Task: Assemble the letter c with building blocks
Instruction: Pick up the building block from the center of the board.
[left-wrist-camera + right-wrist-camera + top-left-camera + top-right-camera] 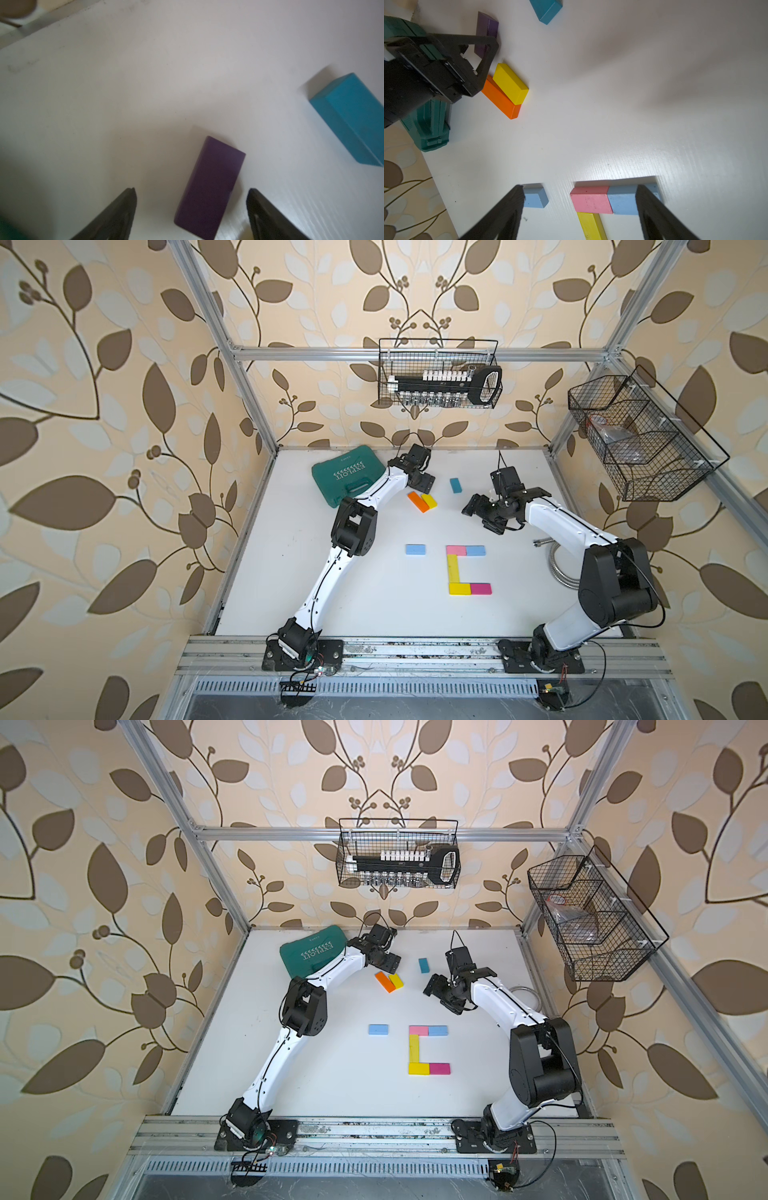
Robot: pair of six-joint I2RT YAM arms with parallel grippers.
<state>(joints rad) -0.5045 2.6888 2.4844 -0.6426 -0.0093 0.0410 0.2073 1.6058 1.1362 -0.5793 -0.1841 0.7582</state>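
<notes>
Dial read on a top view: 12 o'clock at the far wall, 6 o'clock at the arm bases.

1. White worktop (374,605). It carries every item below.
2. Letter C, at 4 o'clock of centre, mouth toward 3 o'clock.
   - Top bar: pale pink flat block (456,550) touching light blue flat block (475,550).
   - Spine: long yellow block (453,569).
   - Bottom bar: short yellow block (459,588) touching magenta block (481,588).
   - Pieces butt end to end so the strokes read unbroken. Judged complete or nearly so.
3. Spare light blue block (415,549), at 9 o'clock of the letter and apart from it.
4. Orange block (417,502) and spare yellow block (429,501), long sides touching, toward 12 o'clock. Teal block (456,485) lies near, at 2 o'clock of them.
5. Dark purple rectangular block (209,187), lying flat at 12 o'clock of the orange pair. The arm hides it in both top views.
6. Left end effector (191,189). Fingers are apart, astride the purple block's narrow width, touching neither side as far as visible. Closing from here would pinch its long faces, so a pick seems imminent.
7. Right end effector (579,187). Fingers are apart with nothing between them. It is raised over bare worktop at 12 o'clock of the letter, probably parked clear of the other arm and the laid pieces.
8. Big green plastic case (347,479), at 11 o'clock. Not a building piece.
</notes>
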